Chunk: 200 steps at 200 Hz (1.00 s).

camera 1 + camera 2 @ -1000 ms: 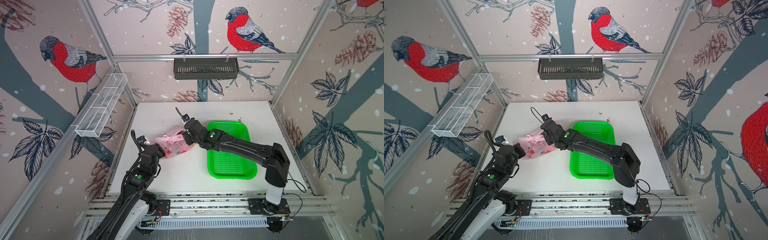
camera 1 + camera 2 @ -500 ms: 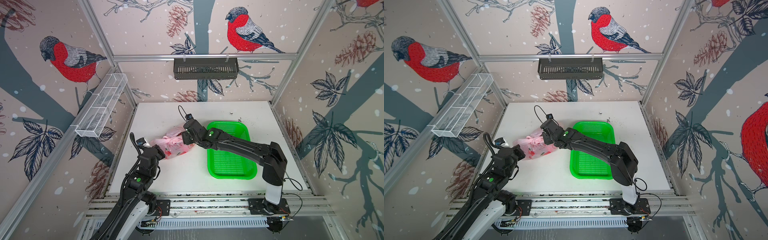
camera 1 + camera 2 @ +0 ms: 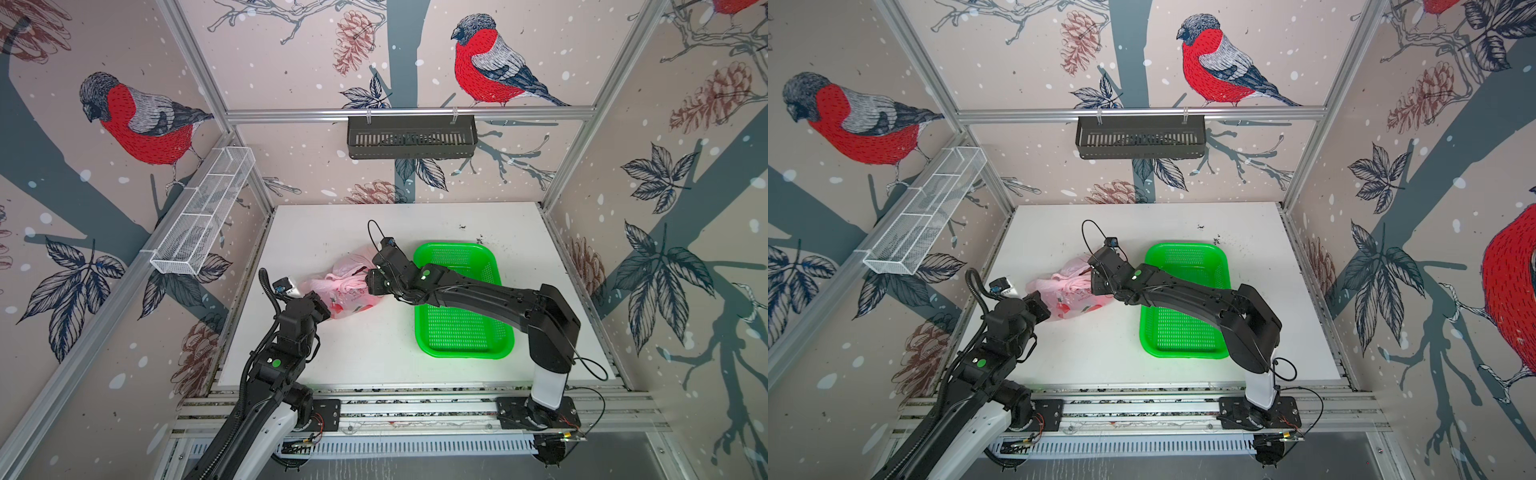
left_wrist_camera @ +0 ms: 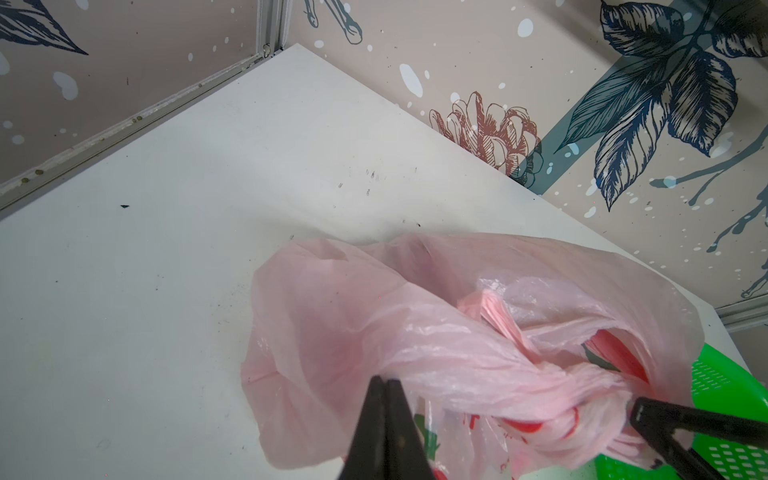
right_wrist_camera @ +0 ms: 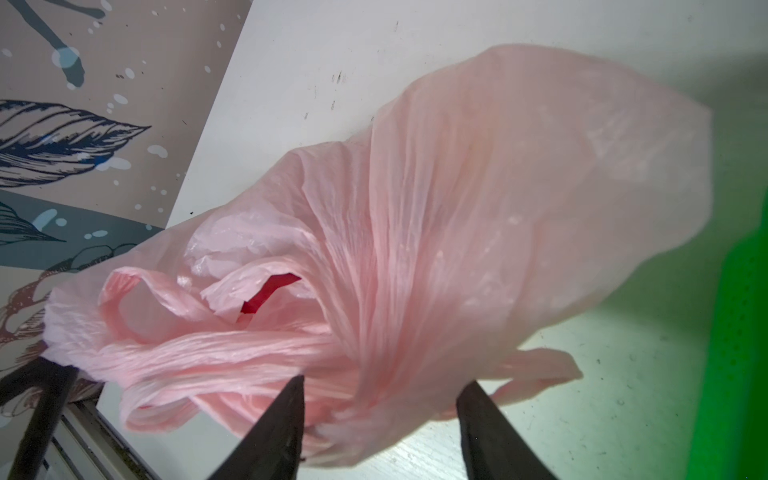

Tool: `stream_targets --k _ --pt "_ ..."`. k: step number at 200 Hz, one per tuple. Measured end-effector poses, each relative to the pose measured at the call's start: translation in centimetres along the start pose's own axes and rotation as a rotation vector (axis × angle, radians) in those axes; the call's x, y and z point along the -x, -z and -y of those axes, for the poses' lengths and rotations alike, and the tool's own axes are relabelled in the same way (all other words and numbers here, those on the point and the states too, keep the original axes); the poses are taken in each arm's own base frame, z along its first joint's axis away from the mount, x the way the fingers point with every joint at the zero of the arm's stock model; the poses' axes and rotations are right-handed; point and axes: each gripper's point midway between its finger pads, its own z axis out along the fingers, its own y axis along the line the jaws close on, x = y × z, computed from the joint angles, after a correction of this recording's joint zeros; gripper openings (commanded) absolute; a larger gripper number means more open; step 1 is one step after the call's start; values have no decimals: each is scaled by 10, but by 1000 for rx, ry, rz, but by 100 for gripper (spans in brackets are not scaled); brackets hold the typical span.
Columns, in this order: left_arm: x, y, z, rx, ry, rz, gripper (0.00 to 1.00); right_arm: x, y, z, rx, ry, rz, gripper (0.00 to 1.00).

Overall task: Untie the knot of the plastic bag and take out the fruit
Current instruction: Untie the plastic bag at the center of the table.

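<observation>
Two ends of the plastic bag (image 3: 349, 299) are worked on the worktop (image 3: 374, 353). The left end effector (image 4: 384, 386) is kept pinched on its film – the right end effector (image 5: 386, 382), jaws apart, has been moved down to the knot (image 5: 332, 357), so untying can be started.

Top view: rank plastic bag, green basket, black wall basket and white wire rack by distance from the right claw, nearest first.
From the right claw, in a top view:
1. plastic bag, right at its tips.
2. green basket, just beside it, on the robot's right.
3. black wall basket on the back wall.
4. white wire rack on the left wall.
</observation>
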Motion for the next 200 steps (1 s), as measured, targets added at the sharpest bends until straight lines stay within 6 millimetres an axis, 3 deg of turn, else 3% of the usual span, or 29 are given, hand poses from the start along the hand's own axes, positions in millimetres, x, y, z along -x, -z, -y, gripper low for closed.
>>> stream_targets --k 46,91,133,167,200 --pt "-1 1 2 -14 1 -5 5 -1 -3 -3 49 -55 17 56" --pt "-5 0 1 -15 -2 -16 5 3 -13 -14 115 -70 21 24" --pt "-6 -3 -5 12 -4 0 5 27 10 -20 166 -84 76 14" --pt "-2 -5 -14 62 -5 36 5 64 38 6 168 -123 155 13" --pt "5 -9 -16 91 -18 68 5 84 53 41 146 -157 190 13"
